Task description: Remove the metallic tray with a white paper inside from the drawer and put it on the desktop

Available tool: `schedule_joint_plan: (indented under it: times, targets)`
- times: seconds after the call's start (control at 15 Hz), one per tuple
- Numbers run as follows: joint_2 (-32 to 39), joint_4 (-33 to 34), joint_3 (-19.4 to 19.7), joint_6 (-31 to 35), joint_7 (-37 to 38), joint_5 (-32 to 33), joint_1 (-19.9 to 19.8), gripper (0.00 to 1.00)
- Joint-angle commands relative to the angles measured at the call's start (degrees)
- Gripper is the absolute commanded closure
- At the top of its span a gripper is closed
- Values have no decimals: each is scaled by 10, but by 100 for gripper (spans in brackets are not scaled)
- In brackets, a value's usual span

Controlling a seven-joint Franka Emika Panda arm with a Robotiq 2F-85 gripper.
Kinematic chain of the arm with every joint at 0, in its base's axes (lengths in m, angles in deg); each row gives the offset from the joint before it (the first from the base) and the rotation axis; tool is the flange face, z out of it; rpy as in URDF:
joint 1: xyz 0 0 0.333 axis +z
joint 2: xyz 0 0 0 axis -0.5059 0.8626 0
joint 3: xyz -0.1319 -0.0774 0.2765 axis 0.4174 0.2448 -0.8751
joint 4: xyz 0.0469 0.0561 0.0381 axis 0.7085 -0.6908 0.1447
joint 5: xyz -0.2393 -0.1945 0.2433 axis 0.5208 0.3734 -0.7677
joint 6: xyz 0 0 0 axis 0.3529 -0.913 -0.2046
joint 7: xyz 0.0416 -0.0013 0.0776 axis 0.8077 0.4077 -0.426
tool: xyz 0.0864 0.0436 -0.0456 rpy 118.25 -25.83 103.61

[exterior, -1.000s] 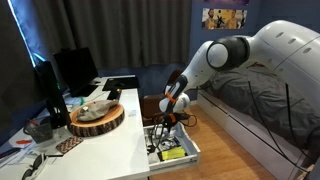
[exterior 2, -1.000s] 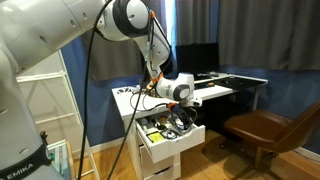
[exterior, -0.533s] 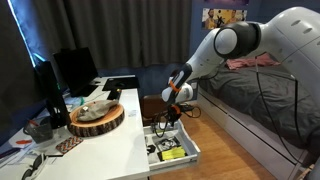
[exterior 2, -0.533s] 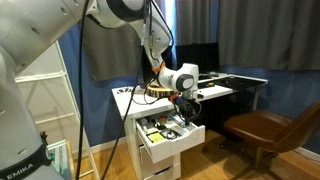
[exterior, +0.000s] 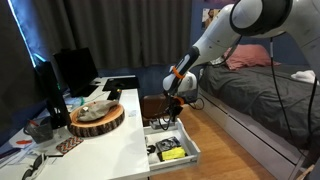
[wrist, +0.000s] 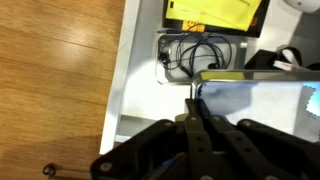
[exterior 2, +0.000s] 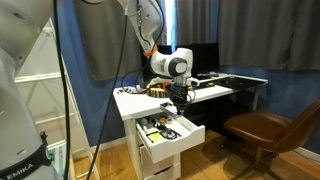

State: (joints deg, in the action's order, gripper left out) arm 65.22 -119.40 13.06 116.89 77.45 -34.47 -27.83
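Observation:
In the wrist view my gripper (wrist: 193, 92) is shut on the left rim of the metallic tray (wrist: 262, 92), a silvery tray lined with white paper that runs off to the right. The tray hangs above the open white drawer (wrist: 126, 92). In both exterior views the gripper (exterior: 171, 110) (exterior 2: 181, 98) is above the drawer (exterior: 188, 156) (exterior 2: 178, 141), beside the edge of the white desktop (exterior: 100, 145) (exterior 2: 128, 96). The tray is small but can be made out in the second of those views.
The drawer holds a yellow-and-black item (wrist: 214, 12) and a coil of black cables (wrist: 190, 55). A round wooden slab (exterior: 96, 117), monitors (exterior: 72, 70) and small clutter are on the desk. A brown chair (exterior 2: 262, 128) and a grey bed (exterior: 255, 95) stand nearby.
My arm has risen from down in the drawer to above it, lifting the gripper and the tray's edge up toward desktop height.

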Motion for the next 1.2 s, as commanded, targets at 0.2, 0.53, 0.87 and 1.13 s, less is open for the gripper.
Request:
schedule_joint_plan:
  times: [0.2,0.53,0.87,1.13]
  targets:
    - [-110,-72,-45,-45,16,-43,30,99]
    - [-107,-61,-42,-15,129,-22,114,99]
    - [-79,-43,-10,35,274,28,204,99]
    - [-39,2,28,27,367,69,254,99]
